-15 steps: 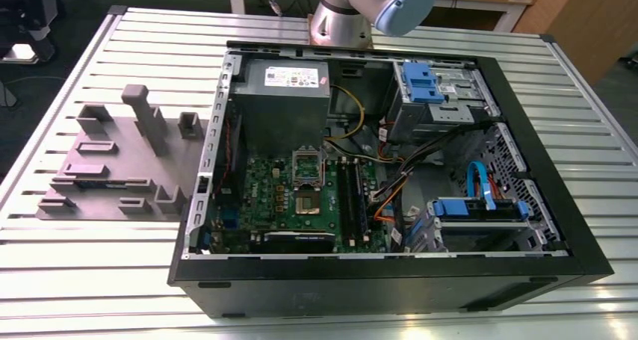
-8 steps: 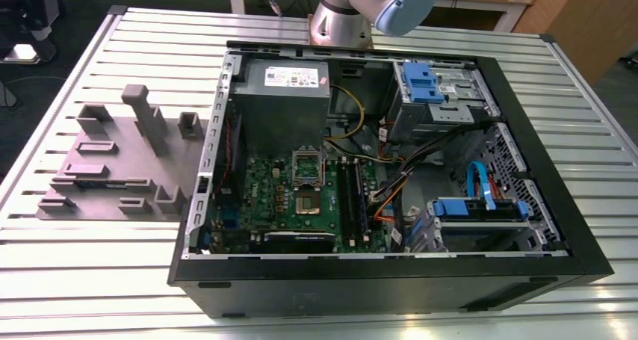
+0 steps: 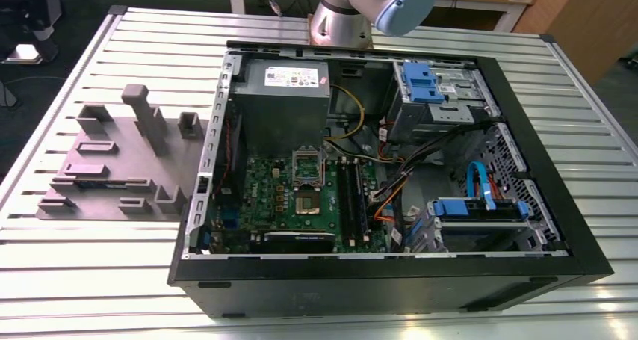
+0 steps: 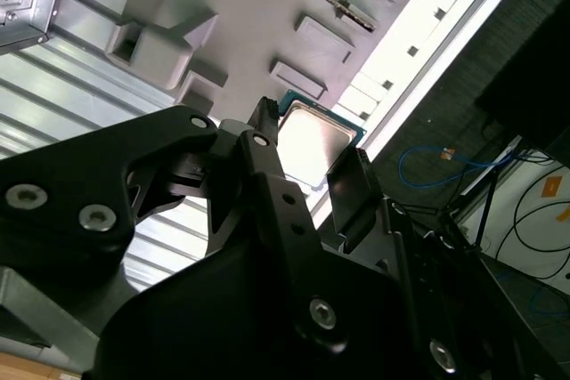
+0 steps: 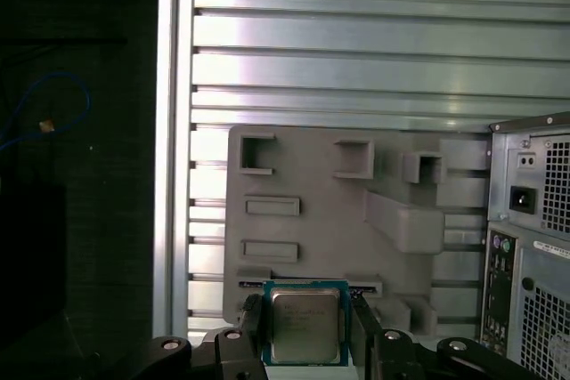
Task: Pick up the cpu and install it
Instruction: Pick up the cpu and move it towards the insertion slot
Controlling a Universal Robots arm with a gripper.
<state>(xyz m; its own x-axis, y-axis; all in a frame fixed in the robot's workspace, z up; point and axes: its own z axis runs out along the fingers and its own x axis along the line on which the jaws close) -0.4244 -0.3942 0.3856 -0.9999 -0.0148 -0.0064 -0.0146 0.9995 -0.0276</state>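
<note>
cpu (image 5: 305,324) | pinched by two opposite edges between the fingers (image 5: 361,331) (metal top faces the camera in both wrist views) | held over the edge of the grey fixture tray (image 5: 312,184) | tray lies on the slatted desk (image 5: 356,60), beside the open computer case (image 3: 399,288)

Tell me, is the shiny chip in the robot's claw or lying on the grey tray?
In the claw: both wrist views show the cpu pinched between the gripper's black fingers, off the grey parts tray.

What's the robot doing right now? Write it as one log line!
gripper: shut on the cpu | cpu: held clear of the grey tray | computer case: open
</note>
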